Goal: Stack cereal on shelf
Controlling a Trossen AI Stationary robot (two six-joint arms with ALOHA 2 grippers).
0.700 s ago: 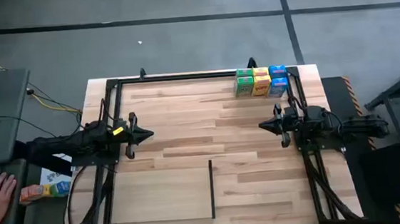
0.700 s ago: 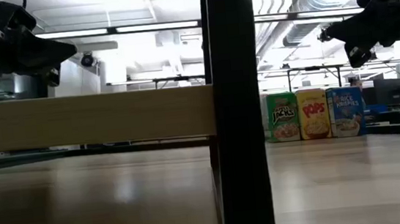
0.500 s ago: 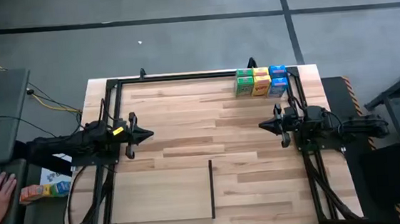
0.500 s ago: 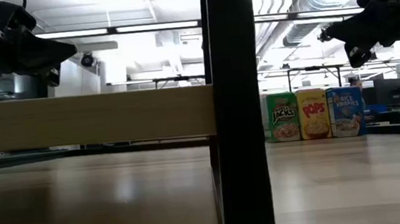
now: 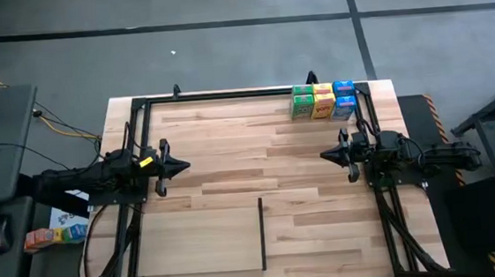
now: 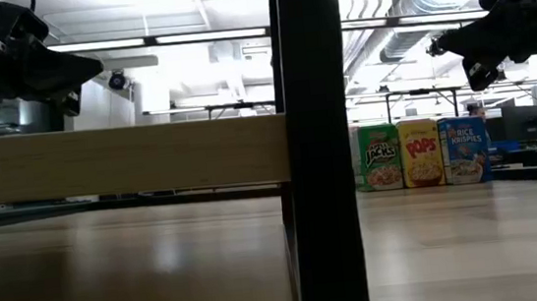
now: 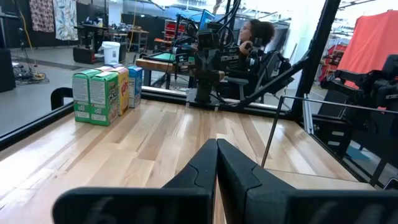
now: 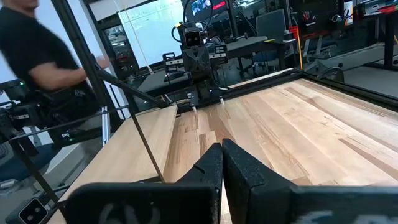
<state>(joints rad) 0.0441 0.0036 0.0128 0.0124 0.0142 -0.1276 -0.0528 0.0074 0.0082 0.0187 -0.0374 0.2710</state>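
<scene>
Six toy cereal boxes (image 5: 323, 100) stand upright in a tight cluster at the table's far edge, toward the right corner, two rows of three: green (image 5: 302, 106), yellow-orange (image 5: 323, 106) and blue (image 5: 343, 107) in front, w/ a matching green, yellow-orange, blue row touching behind. Low view shows the front trio side by side, printed faces forward: green (image 6: 381, 157), yellow (image 6: 421, 154), blue (image 6: 464, 149). The shelf (image 5: 262, 234), a pale, solid wooden board w/ a thin black bar, sits at the table's near left, well apart from the boxes & holding none.
</scene>
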